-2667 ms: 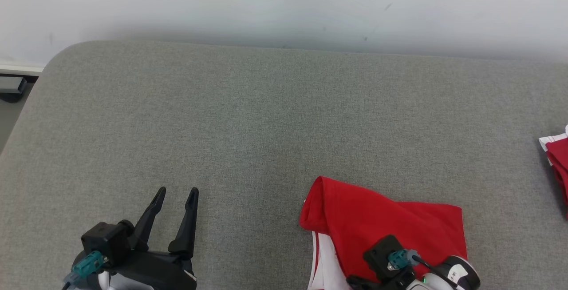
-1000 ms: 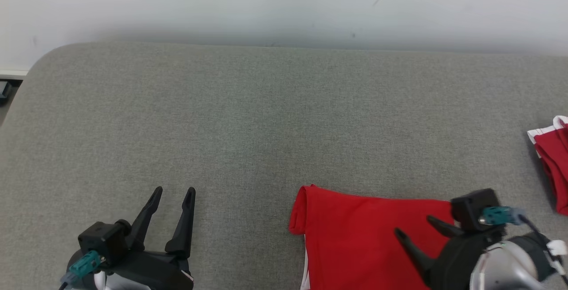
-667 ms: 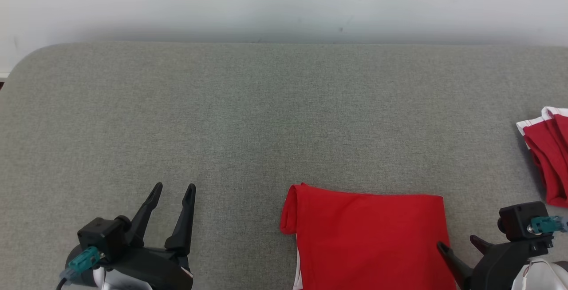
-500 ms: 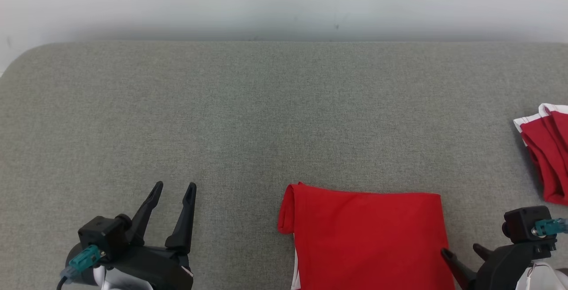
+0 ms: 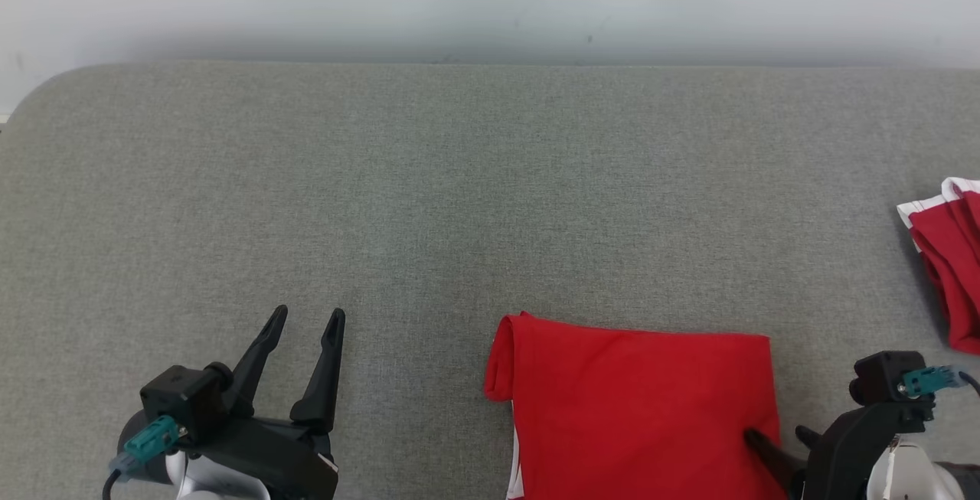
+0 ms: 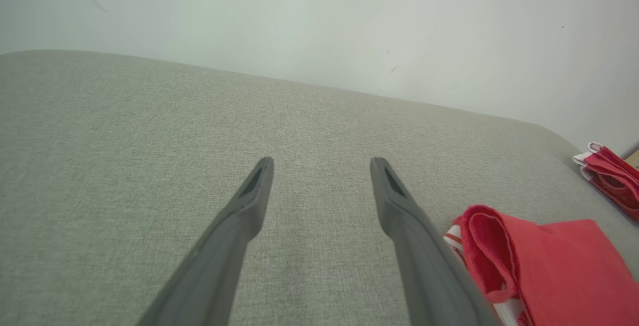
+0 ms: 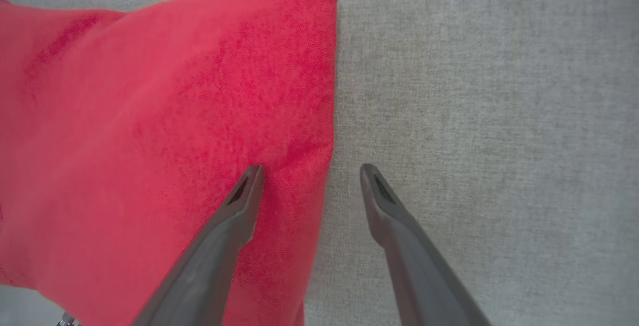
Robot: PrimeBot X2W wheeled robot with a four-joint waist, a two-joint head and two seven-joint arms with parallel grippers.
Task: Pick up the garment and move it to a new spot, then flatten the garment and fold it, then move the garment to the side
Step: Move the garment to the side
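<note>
A folded red garment [image 5: 635, 404] with white trim lies flat on the grey surface at the lower middle of the head view. It also appears in the left wrist view [image 6: 549, 266] and the right wrist view [image 7: 164, 126]. My right gripper [image 5: 775, 436] is open at the garment's right edge, one finger over the cloth and the other over bare surface [image 7: 309, 171], nothing held. Well to the garment's left, my left gripper [image 5: 305, 318] rests open and empty, fingers pointing away [image 6: 322, 163].
A second red and white cloth [image 5: 945, 255] lies bunched at the far right edge of the grey padded surface [image 5: 459, 201], seen too in the left wrist view [image 6: 609, 176]. A pale wall [image 5: 490, 2] runs behind the surface.
My right gripper let go of the garment, swung out to the right and now straddles its right edge. The garment's raised fold has settled flat. The camera shifted slightly.
</note>
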